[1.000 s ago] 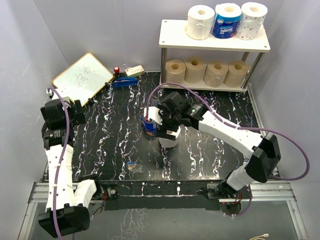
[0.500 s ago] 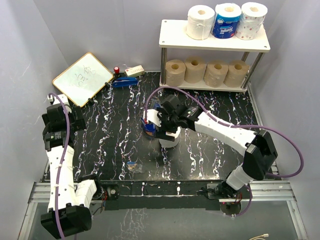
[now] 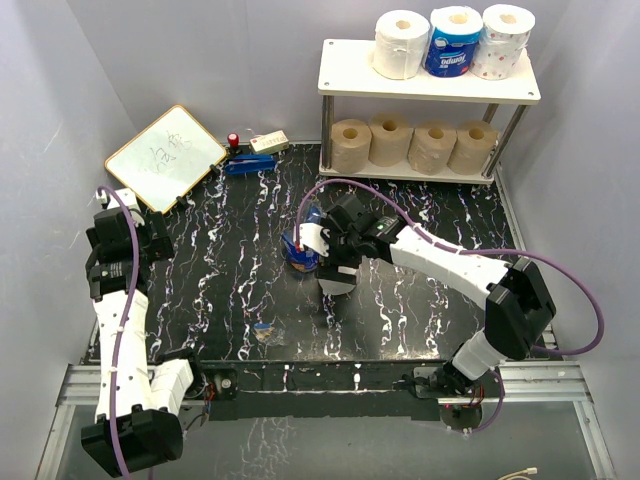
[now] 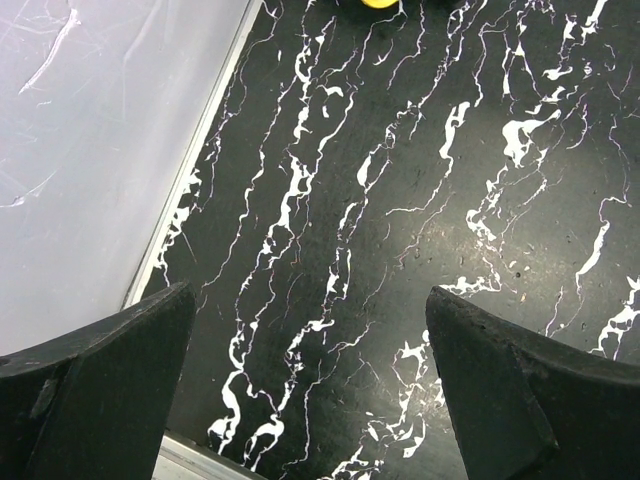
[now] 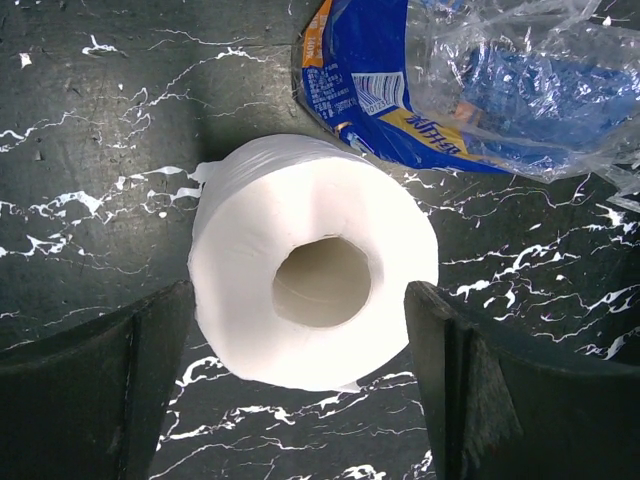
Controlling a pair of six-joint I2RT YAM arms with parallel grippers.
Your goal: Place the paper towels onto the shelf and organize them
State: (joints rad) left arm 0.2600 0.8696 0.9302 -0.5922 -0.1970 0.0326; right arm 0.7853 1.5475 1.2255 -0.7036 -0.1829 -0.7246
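Sits slightly rightward of a second ago: right pincer (image 5: 298, 292), spread apart astride plain white cylindrical paper-towel roll (image 5: 300, 205), upright on black marbled counter (image 5: 90, 120) beside crumpled blue plastic wrapper (image 5: 380, 90). Clamp sidewalls squarely, clear of wrapper. Left pincer (image 4: 310, 330) apart.

A desk (image 3: 230, 290) with a black top veined in white, like marble, fills the middle. Plain pale grey walls (image 3: 200, 60) close it in at the back and on both sides. A metal rail (image 3: 320, 385) runs along the near edge, with a glossy grey surface (image 3: 300, 450) below it. The light is soft and even, without hard shadows.
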